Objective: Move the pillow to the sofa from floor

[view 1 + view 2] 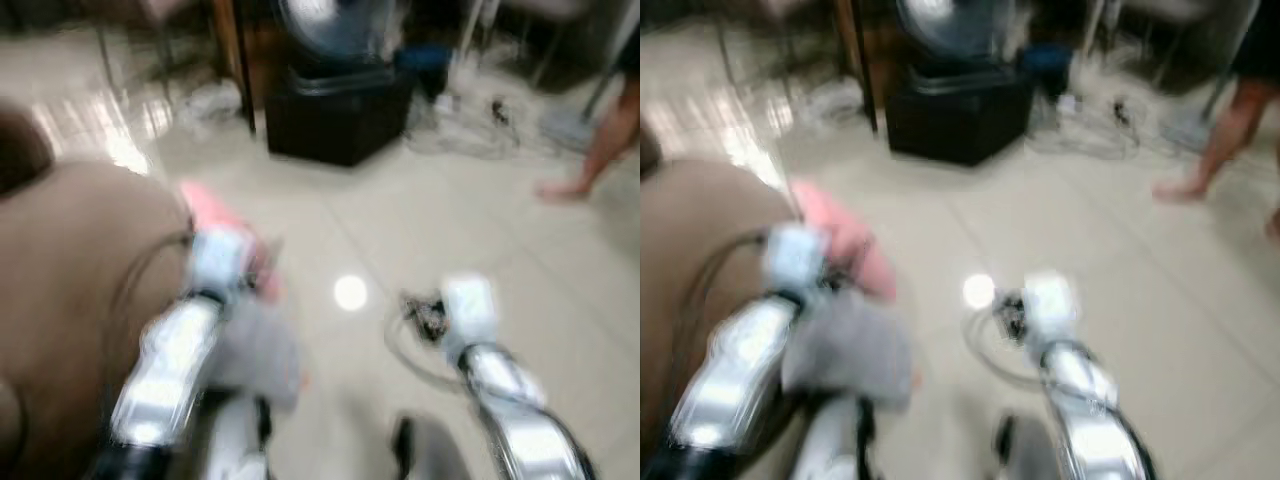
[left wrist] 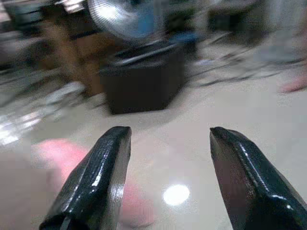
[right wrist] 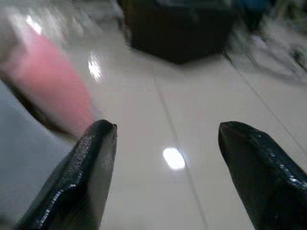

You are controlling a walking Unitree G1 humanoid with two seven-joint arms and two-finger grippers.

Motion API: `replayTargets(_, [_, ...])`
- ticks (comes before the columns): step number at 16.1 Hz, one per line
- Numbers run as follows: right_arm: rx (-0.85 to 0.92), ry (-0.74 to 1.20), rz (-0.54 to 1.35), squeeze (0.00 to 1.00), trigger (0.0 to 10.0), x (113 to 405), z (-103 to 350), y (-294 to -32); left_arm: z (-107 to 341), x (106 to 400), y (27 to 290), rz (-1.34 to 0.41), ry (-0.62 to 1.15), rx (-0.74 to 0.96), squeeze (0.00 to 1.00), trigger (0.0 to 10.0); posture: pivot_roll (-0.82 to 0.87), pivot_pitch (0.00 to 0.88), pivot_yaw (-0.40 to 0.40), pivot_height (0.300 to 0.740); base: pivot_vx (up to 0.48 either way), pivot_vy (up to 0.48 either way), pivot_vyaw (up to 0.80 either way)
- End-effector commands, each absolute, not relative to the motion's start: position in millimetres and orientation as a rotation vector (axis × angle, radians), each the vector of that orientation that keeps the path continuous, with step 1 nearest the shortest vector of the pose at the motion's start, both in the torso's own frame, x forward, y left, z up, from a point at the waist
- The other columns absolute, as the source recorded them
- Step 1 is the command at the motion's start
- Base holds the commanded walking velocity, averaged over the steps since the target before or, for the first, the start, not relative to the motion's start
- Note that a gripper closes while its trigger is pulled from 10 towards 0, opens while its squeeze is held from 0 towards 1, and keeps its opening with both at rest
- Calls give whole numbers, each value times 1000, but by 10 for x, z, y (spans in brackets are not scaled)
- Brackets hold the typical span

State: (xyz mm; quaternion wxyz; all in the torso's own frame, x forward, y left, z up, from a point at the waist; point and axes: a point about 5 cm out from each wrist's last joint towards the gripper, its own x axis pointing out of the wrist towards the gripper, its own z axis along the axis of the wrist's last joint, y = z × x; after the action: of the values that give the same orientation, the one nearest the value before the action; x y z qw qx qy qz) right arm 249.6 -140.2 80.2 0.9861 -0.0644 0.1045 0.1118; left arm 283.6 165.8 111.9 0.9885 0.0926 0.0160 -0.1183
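- Evidently, pillow (image 1: 215,215): pink, left of centre in the blurred head view, against the brown sofa (image 1: 70,300); floor or cushion, cannot tell.
- Left gripper (image 2: 168,182): fingers spread, holding nothing, aimed past the pillow.
- Right gripper (image 3: 165,167): spread, empty, over tile.
- Black box (image 1: 335,110): upper centre, with fan (image 1: 335,25).
- Person's leg (image 1: 600,150): upper right.

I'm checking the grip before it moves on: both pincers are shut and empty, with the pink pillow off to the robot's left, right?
Not quite: both pincers are open, not shut. The left wrist view shows the left pincer with fingers spread, and the right wrist view the same for the right pincer. Both are empty, and the pink pillow lies to the robot's left.
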Motion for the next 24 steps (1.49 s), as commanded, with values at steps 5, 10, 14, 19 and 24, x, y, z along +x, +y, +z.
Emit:
replayTargets(5, [-131, 266, 172, 0, 10000, 2401, 683, -1555, 1105, 2846, 1468, -323, 33, 176, 0, 10000, -45, 30, 32, 568, 274, 0, 0])
replayTargets(10, [-130, 285, 170, 0, 10000, 2347, 645, -1551, 951, 2994, 1543, -245, 131, 154, 0, 10000, -54, 48, 34, 528, 0, 0, 0])
replayTargets(14, [-162, 321, 226, 0, 10000, 2282, 615, -1512, 653, 3143, 1562, -219, 296, 163, 0, 10000, -82, 87, 30, 509, 0, 0, 0])
replayTargets(19, [-253, 327, 354, 0, 10000, 2152, 663, -1469, 344, 3254, 1754, -5, 466, 52, 1000, 10000, -137, 196, 23, 509, 0, 0, 0])
replayTargets(24, [-244, 285, 420, 0, 10000, 2148, 826, -1373, 448, 3277, 2192, 202, 385, 129, 1000, 10000, -140, 267, 26, 509, 0, 0, 0])
